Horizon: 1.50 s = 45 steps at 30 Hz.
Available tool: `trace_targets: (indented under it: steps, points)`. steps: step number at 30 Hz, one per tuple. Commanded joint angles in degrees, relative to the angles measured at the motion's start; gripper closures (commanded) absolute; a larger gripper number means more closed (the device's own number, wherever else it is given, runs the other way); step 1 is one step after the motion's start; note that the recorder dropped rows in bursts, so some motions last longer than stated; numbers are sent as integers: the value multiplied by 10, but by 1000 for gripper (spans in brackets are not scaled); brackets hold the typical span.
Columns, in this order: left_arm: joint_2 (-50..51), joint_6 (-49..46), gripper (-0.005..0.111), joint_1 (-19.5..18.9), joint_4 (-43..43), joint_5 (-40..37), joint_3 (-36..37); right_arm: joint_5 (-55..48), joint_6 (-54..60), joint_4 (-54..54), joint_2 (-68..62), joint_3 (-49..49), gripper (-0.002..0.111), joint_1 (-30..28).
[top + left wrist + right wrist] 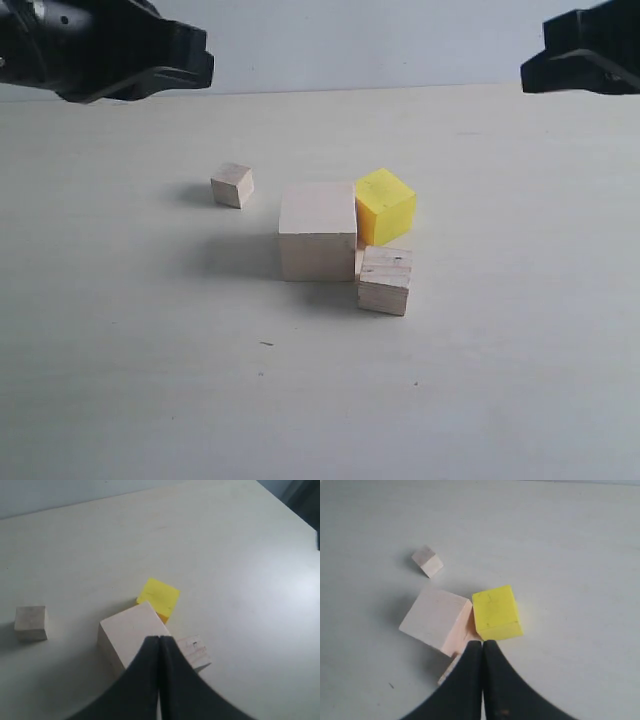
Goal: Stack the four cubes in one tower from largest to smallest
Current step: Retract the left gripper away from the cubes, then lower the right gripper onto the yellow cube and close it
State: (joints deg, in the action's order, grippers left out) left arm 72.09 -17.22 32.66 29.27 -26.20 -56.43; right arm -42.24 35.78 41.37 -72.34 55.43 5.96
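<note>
Unstacked on surface (500, 380): yellow cube (385, 205) at 2 o'clock, med. cube (385, 280) at 4, small cube (232, 185) at 10 of large cube (318, 243); ext. view, group well apart at 5 o'clock of left hand (159, 642), 8 o'clock of right hand (482, 645), both clenched empty.

Right gripper (482, 645): jaws pressed together, nothing held, poised over the pale tabletop (580, 555). The yellow cube (496, 611) sits just beside the large wood cube (435, 620); whether they touch cannot be confirmed. The medium wood cube (448, 674) is mostly hidden behind the gripper. The small wood cube (427, 561) stands apart from this cluster.
</note>
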Motion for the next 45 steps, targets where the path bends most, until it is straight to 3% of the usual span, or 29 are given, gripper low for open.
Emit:
trace_targets:
  steps: [1,8,14,17,23,25,45]
  points:
    - [-46,27,107,-2,-7,-6,33,3,-8,-62,-87,55,108,32]
    - [-132,60,107,-2,-11,-8,87,75,-13,-166,-197,68,108,98]
    - [-175,115,107,-2,-59,-28,106,111,-13,-151,-257,68,102,101]
    - [-182,121,107,-2,-62,-29,116,111,10,-117,-281,68,86,101]
    - [-183,132,107,-2,-62,-41,121,114,93,-62,-307,68,36,101]
    - [-183,132,107,-2,-62,-45,121,125,98,-55,-312,68,27,101]
    - [-183,142,107,-2,-66,-51,121,111,113,-5,-371,96,27,101]
